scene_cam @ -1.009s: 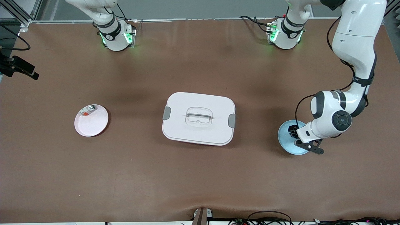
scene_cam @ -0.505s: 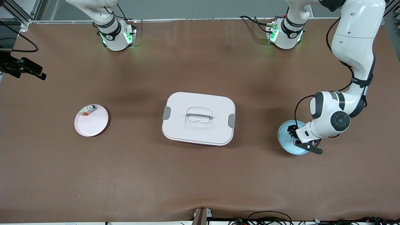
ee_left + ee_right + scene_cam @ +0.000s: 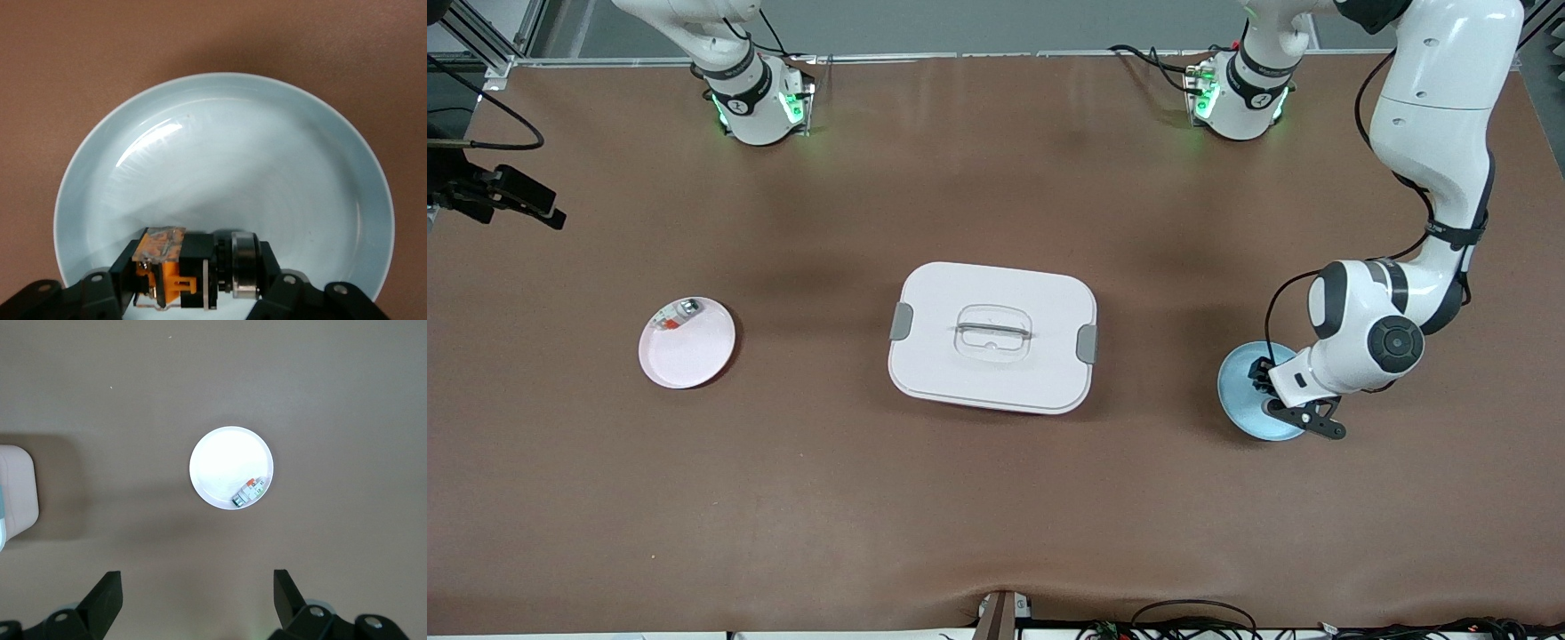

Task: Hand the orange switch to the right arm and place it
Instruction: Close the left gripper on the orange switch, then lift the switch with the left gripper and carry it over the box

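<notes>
The orange switch (image 3: 170, 277) has an orange body, a black middle and a round silver-ringed cap. It lies sideways between the fingers of my left gripper (image 3: 198, 267), which is shut on it low in the pale blue plate (image 3: 267, 147). In the front view that plate (image 3: 1240, 396) sits at the left arm's end of the table, and the left gripper (image 3: 1263, 378) hides the switch. My right gripper (image 3: 197, 583) hangs open and empty, high over the table near the pink plate (image 3: 220, 463).
The pink plate (image 3: 694, 356) at the right arm's end holds a small silvery piece with a red bit (image 3: 679, 314). A white lidded box with grey latches (image 3: 992, 336) stands mid-table between the two plates.
My left gripper has shut on the orange switch in the blue plate. The dark part at the right arm's edge of the front view has drifted a little toward the table's middle.
</notes>
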Available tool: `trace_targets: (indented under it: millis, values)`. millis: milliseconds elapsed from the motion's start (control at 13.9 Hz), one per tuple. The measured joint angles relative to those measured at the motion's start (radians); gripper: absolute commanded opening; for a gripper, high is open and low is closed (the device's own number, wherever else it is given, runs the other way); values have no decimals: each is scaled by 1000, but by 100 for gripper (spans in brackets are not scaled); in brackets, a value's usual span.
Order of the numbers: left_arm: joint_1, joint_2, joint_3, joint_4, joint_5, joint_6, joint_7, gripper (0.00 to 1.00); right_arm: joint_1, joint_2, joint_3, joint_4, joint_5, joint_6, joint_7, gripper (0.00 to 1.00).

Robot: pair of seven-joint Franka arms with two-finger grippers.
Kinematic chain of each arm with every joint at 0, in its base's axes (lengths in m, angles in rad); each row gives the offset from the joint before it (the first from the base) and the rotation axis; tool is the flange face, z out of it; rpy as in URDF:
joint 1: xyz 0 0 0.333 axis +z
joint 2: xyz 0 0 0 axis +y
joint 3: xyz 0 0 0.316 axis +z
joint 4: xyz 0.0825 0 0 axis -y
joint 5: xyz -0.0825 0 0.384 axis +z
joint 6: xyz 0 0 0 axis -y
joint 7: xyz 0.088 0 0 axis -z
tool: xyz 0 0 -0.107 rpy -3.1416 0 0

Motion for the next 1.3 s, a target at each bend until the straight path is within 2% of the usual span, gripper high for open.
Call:
trace_targets:
  millis: [721, 1081, 1298]
  values:
    - [7, -24, 1, 17, -1, -12, -22, 26, 0, -14, -4, 3, 1, -20, 24, 100]
    - [5, -119, -25, 50, -1, -180, -199, 26, 0, -13, -4, 1, 1, -22, 24, 100]
    - [3, -167, -39, 137, -1, -394, -259, 26, 1, -13, -3, 1, 1, -23, 24, 100]
